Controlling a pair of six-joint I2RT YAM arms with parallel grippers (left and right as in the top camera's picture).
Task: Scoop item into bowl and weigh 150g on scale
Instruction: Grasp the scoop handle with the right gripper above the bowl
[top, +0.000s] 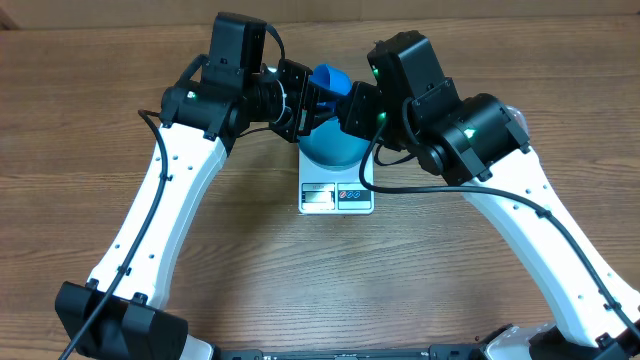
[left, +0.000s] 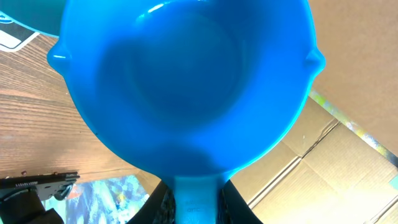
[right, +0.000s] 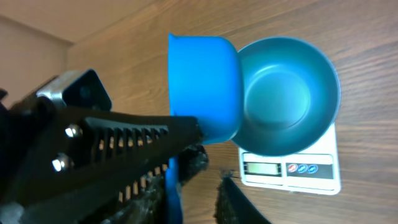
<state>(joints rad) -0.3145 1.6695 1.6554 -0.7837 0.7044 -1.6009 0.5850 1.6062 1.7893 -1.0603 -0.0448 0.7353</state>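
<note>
Holding the blue scoop (left: 186, 81) by its flat handle, your left gripper (left: 196, 202) has its dark fingers pressed together on that handle, one on each side. The cup sits out in front of the wrist, where it can be tipped. Seen from overhead, the scoop hangs over the 12 o'clock rim of the teal blue bowl (top: 330, 148), which looks like a position for pouring.

The scoop's inside is bare, glossy moulded plastic with two small lugs on its rim. No beans show in it, nor in any other view, so I cannot tell you where the item lies. The bowl is empty too: a smooth, round, deep basin with a soft sheen.

The bowl rests on the white square scale (top: 337, 197). It covers most of the platform, and only the display strip with its labels shows, at the 6 o'clock edge. My guess is that it sits there so you can read the weight as you add beans.

Your right gripper (right: 205, 186) comes in from 3 o'clock, close to the scoop. A blue strip runs beside one of its rough black fingers, but I cannot tell whether the jaws are pinching it or standing apart. The table (top: 90, 110) is matte wood grain.
</note>
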